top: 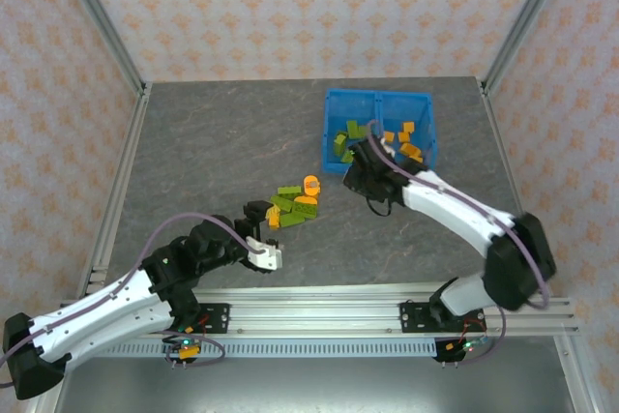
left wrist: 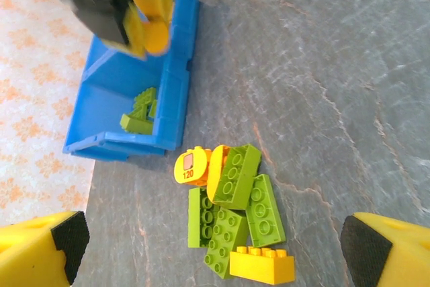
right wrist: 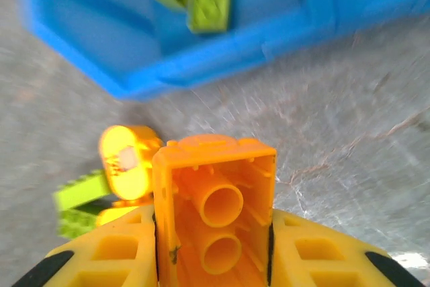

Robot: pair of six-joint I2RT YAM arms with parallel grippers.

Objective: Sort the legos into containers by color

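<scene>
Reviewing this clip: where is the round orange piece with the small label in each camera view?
Top external: the round orange piece sits mid-table, at the far end of the loose pile.
Left wrist: the piece is centre frame, just below the bin's near corner.
Right wrist: the piece is left of centre, beside the orange brick.
Shared landmark: the blue bin.

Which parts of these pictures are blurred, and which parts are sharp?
Right wrist view: the blue bin and the table are smeared, while the orange brick gripped close to the lens is fairly sharp. Left wrist view: the right hand over the bin's edge is blurred, but the brick pile is crisp. Top external view: evenly lit, with soft shadows and everything in focus.
</scene>
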